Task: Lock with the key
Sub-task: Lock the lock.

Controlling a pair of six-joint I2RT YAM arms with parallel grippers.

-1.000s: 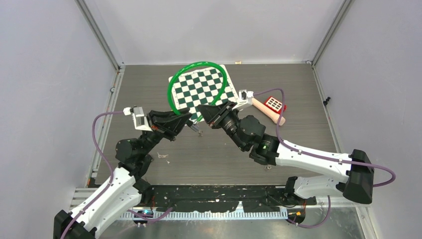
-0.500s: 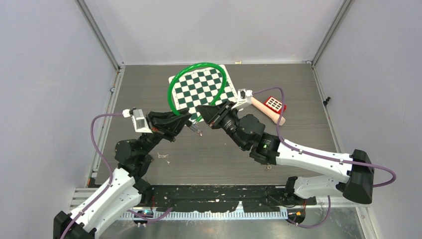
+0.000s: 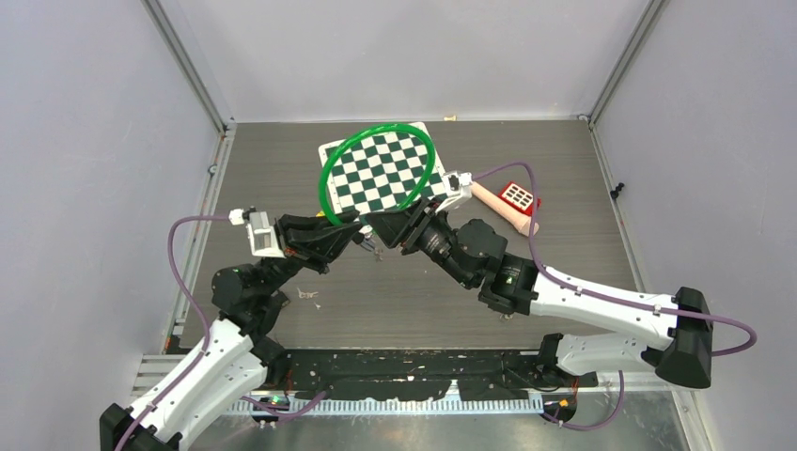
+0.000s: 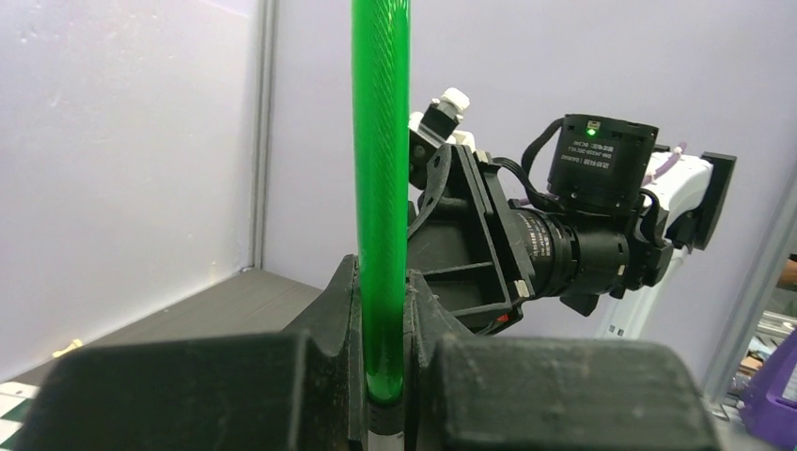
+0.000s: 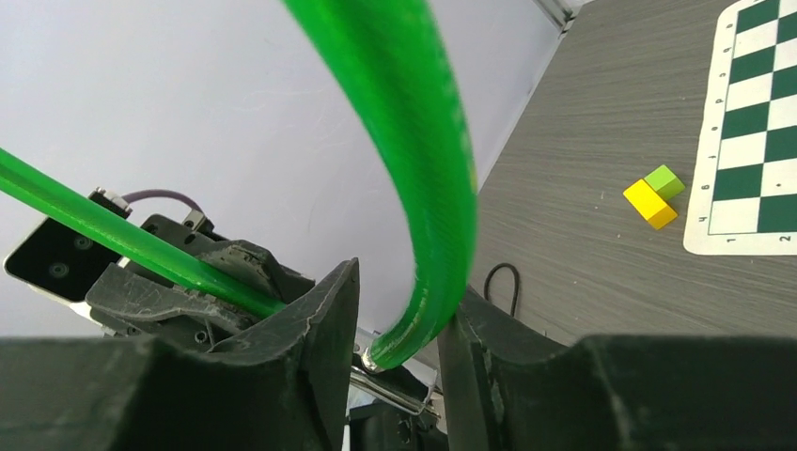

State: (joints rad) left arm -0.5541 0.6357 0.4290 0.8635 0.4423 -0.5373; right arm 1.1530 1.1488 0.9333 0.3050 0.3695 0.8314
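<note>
A green cable lock (image 3: 380,127) stands as a raised loop over the chessboard, held between both arms. My left gripper (image 3: 355,232) is shut on one cable end; in the left wrist view the cable (image 4: 381,188) rises straight out of the gripper (image 4: 383,376), with a black collar and silver pin just below. My right gripper (image 3: 379,224) faces it closely. In the right wrist view the other cable end (image 5: 423,141) curves down between its fingers (image 5: 399,319), leaning on the right finger, into a black lock body (image 5: 414,413) low in the gap. A small key (image 3: 374,249) seems to dangle under the tips.
A green-and-white chessboard mat (image 3: 414,150) lies at the back centre. A pink-handled tool with a red keypad (image 3: 517,197) lies to its right. A yellow block (image 5: 650,204) and green block (image 5: 664,179) sit beside the mat. A small piece (image 3: 307,294) lies near the left arm.
Both grippers have shifted slightly nearer, the right gripper closing in on the left. The green loop has tilted and widened to the right. The left hold looks unchanged; the right gripper is opening.
</note>
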